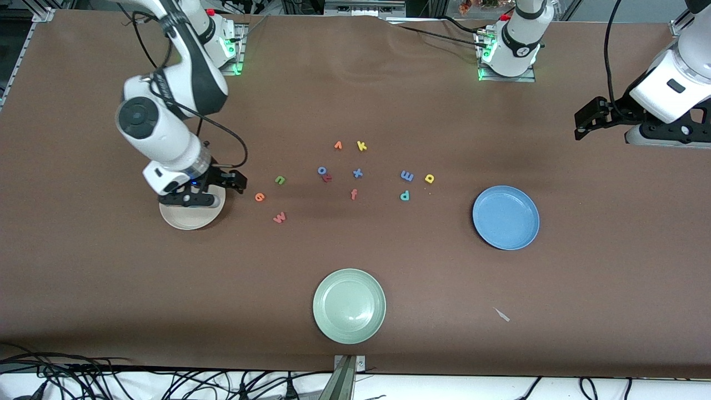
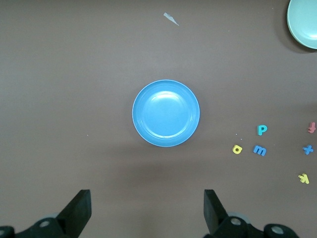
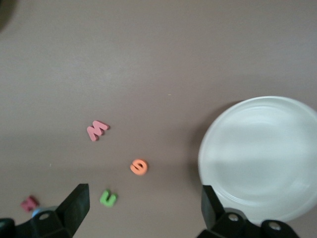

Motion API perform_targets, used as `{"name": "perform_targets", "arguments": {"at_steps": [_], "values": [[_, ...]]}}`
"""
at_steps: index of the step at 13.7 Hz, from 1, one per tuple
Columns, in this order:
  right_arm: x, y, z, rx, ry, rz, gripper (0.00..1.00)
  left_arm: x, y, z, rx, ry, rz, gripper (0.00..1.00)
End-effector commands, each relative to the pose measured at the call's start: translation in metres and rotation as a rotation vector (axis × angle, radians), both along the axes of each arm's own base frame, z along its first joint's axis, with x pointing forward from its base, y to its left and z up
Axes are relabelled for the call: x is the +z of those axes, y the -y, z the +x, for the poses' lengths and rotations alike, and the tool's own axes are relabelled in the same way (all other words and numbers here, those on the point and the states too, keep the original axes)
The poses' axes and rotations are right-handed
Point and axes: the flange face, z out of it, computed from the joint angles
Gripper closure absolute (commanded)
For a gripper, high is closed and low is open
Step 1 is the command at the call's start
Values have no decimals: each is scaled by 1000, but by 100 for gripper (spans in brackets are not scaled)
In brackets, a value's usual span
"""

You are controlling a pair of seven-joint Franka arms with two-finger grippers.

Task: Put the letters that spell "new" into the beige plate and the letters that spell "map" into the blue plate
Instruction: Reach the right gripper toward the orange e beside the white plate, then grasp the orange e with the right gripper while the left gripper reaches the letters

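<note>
Front view: pale green plate (image 1: 349, 305) sits nearest the camera, used here as the landmark. Beige plate (image 1: 191, 214) lies farther from the camera than it, toward the right arm's end of the table, partly covered by the right gripper (image 1: 195, 195), which hangs over the plate's edge with fingers spread apart and nothing between them. Blue plate (image 1: 505, 217) lies farther from the camera than the green plate, toward the left arm's end, empty. Left gripper (image 1: 583, 125) is up over bare table at the left arm's end, fingers wide apart (wrist view shows the gap clearly), holding nothing. All letters lie on the table farther from the camera than the green plate. Green n (image 1: 280, 179), orange e (image 1: 259, 196) and pinkish-red w (image 1: 279, 217) cluster just beside the beige plate, none on it. Blue m (image 1: 406, 175), yellow a (image 1: 429, 178) and teal p (image 1: 405, 195) cluster near the blue plate, none in it. Between the clusters: orange f (image 1: 354, 194), blue x (image 1: 357, 173), blue o (image 1: 321, 170) touching a red r (image 1: 328, 178), yellow k (image 1: 361, 146).
</note>
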Motion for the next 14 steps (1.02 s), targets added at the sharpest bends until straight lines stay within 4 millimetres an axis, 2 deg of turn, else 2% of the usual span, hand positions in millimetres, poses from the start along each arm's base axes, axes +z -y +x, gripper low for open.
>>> {"name": "perform_targets", "arguments": {"at_steps": [1, 3, 5, 7, 8, 11, 14], "values": [[-44, -14, -13, -36, 14, 14, 0, 2, -6, 0, -4, -8, -38, 0], [-66, -30, -17, -37, 17, 21, 0, -8, -1, 4, -18, -27, -35, 0], [-87, -31, -19, -40, 14, 26, 0, -29, 7, 15, -29, -60, -33, 0], [-103, -29, -22, -39, 14, 26, 0, -55, 27, 26, -55, -103, -20, 0], [-110, -29, -24, -37, 21, 30, 0, -65, 30, 31, -50, -115, -20, 0], [-128, -28, -31, -24, 35, 26, 1, -86, 42, 44, 49, -108, -30, 0], [-144, -33, -36, 1, 43, 22, 4, -112, 63, 52, 138, -136, -19, 0]]}}
